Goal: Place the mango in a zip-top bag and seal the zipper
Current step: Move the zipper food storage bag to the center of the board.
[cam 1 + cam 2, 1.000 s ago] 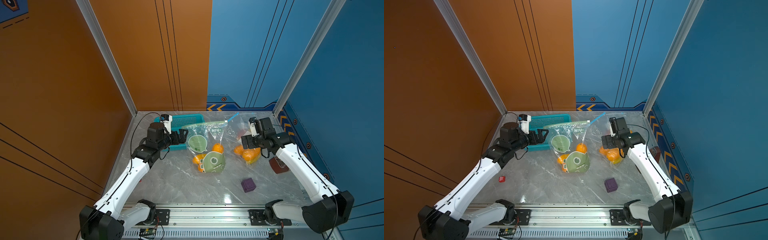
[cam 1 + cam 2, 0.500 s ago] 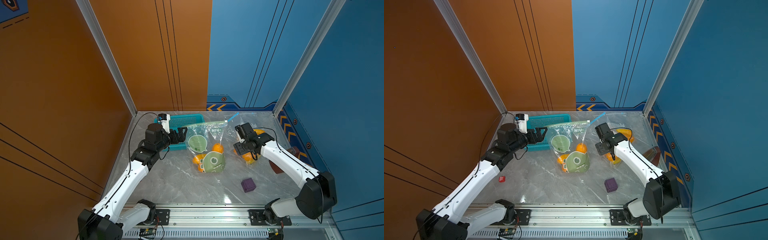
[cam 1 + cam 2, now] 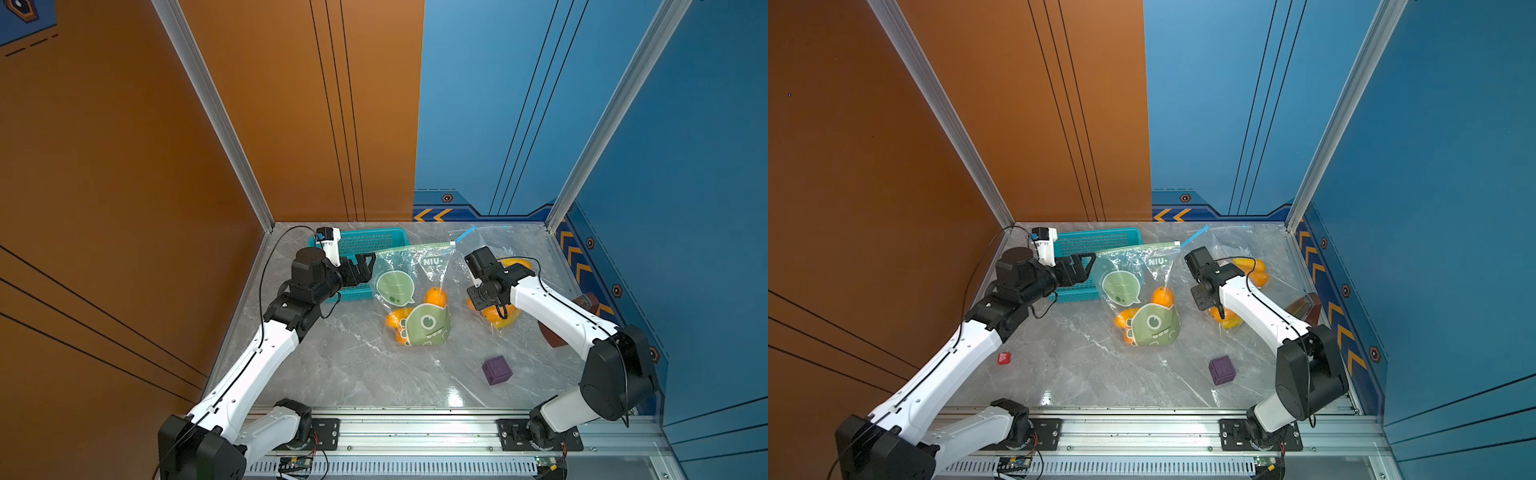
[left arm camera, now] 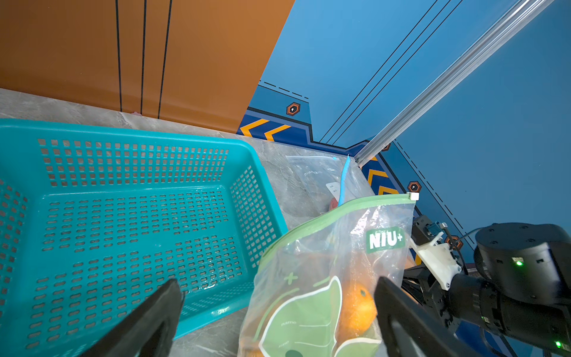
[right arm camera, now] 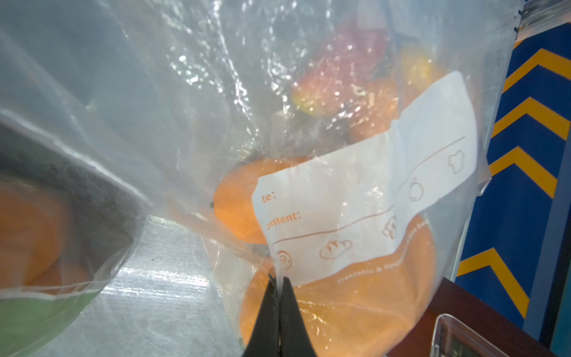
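Observation:
A clear zip-top bag [image 3: 478, 253] with a blue zipper strip [image 3: 465, 235] lies at the back right and holds orange and yellow fruit. A reddish-yellow fruit [image 5: 336, 80] inside it may be the mango. My right gripper [image 5: 279, 281] is shut, pinching the bag's clear film low down in front of an orange [image 5: 355, 306]; a top view also shows the right gripper [image 3: 1220, 312] there. A green-printed zip-top bag [image 3: 411, 291] with oranges stands in the middle, its green zipper [image 4: 333, 213] upward. My left gripper [image 4: 278, 287] is open around this bag's left edge.
A teal perforated basket [image 3: 374, 243] sits at the back left, right behind my left gripper. A purple cube [image 3: 496, 371] lies front right, a small red block [image 3: 1003, 358] front left, and a brown box [image 3: 1304, 307] against the right wall.
My right arm swung left and down onto the clear bag, and its gripper went from open to shut on the film. My left gripper stayed where it was beside the green bag.

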Robot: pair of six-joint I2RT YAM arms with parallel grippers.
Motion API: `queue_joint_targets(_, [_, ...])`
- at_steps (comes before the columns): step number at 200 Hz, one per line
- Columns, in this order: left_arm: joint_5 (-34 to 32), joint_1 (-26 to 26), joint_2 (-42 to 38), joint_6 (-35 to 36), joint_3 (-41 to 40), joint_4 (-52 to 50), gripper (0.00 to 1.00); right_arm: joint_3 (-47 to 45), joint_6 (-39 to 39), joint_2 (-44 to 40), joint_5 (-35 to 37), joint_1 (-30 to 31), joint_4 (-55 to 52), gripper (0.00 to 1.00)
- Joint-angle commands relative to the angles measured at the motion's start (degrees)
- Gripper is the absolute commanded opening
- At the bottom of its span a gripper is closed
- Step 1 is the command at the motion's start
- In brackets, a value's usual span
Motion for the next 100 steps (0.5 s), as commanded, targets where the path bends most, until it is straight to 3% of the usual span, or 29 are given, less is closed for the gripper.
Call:
queue_joint_targets(1, [0.84,0.62,0.10,-0.07,-0.95,0.84,0.98,1.91,4.81,-1.14,-2.13,0.35,0.17,0.03])
queue_joint_targets(52, [0.96,0.60,0.35,0.19,-0.97,0.88,0.98,3.49,17.54,-1.93,-6.04,0.46,1.59,0.00])
queue_joint_targets(100, [1.19,0.47,1.05,0.10,-1.16,1.31,0.98,4.02,23.59,-2.07,-11.09,0.68,4.62,0.00])
